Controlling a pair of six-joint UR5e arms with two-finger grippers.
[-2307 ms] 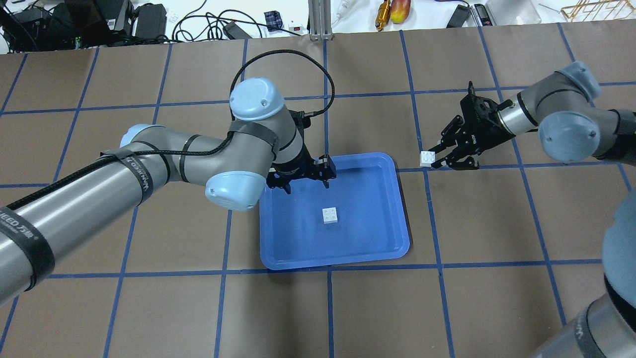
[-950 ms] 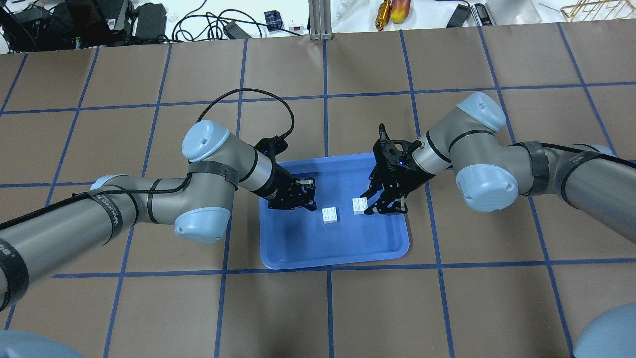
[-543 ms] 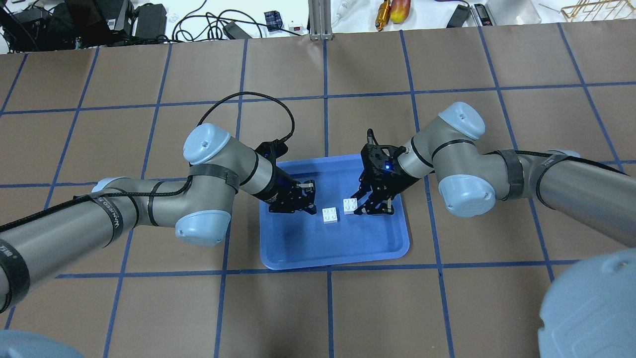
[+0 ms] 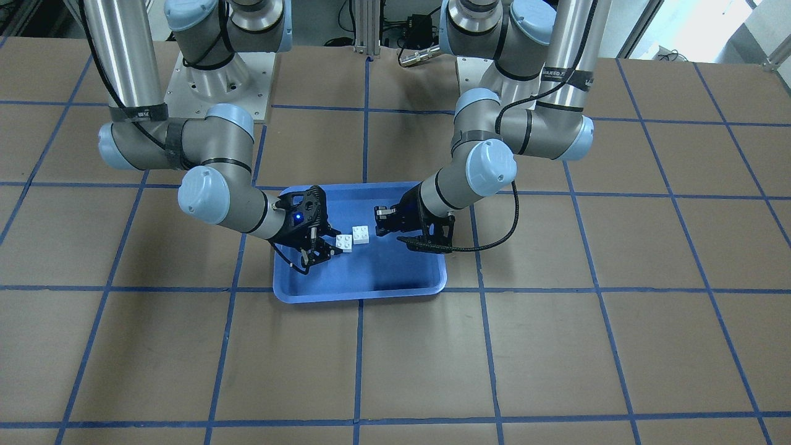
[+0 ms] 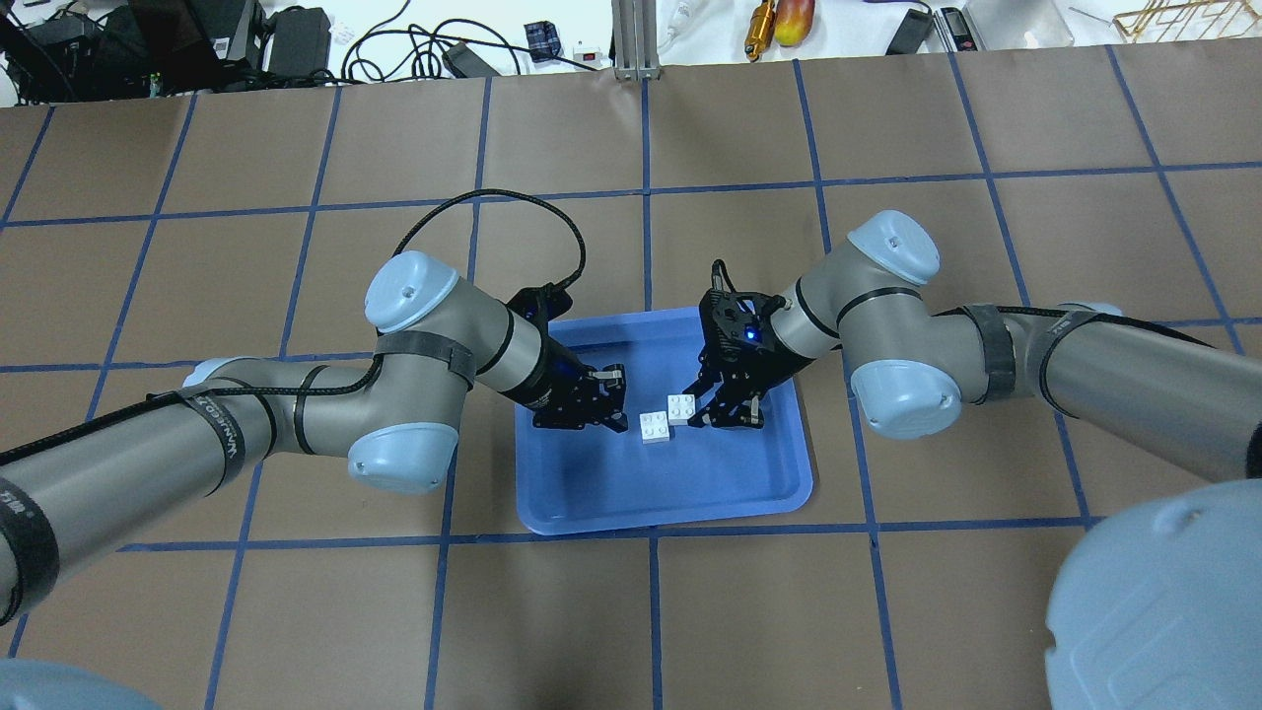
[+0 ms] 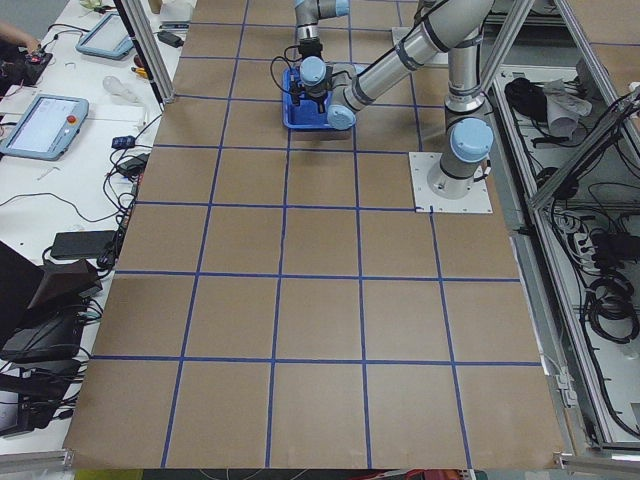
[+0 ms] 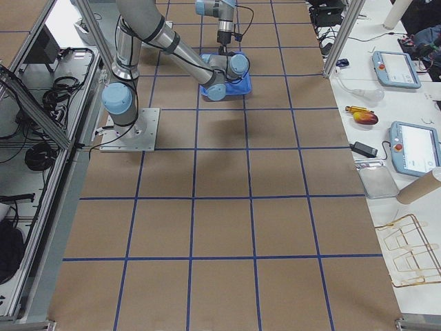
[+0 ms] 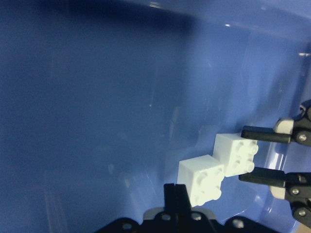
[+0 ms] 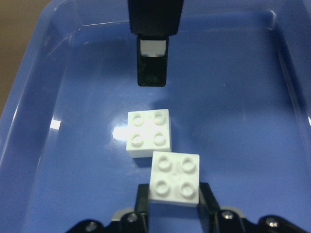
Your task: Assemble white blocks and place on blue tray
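The blue tray (image 5: 749,473) lies at the table's middle, also in the front view (image 4: 408,278). One white block (image 5: 655,427) lies on it, also in the front view (image 4: 361,235), the left wrist view (image 8: 201,178) and the right wrist view (image 9: 148,132). My right gripper (image 5: 692,413) is shut on a second white block (image 5: 678,405) (image 9: 175,178) (image 8: 236,154), held studs up just right of the lying one. I cannot tell if the two touch. My left gripper (image 5: 613,399) (image 9: 152,63) is shut and empty, low over the tray just left of the lying block.
The table is brown paper with a blue tape grid. Cables, tools and boxes (image 5: 769,25) lie along the far edge. Tablets (image 7: 403,145) sit on a side bench. The tray's rim (image 5: 666,523) stands around both grippers.
My right gripper carried its white block from the table onto the tray and leftward, up to the lying block. My left gripper came down to the block's left and has stayed there.
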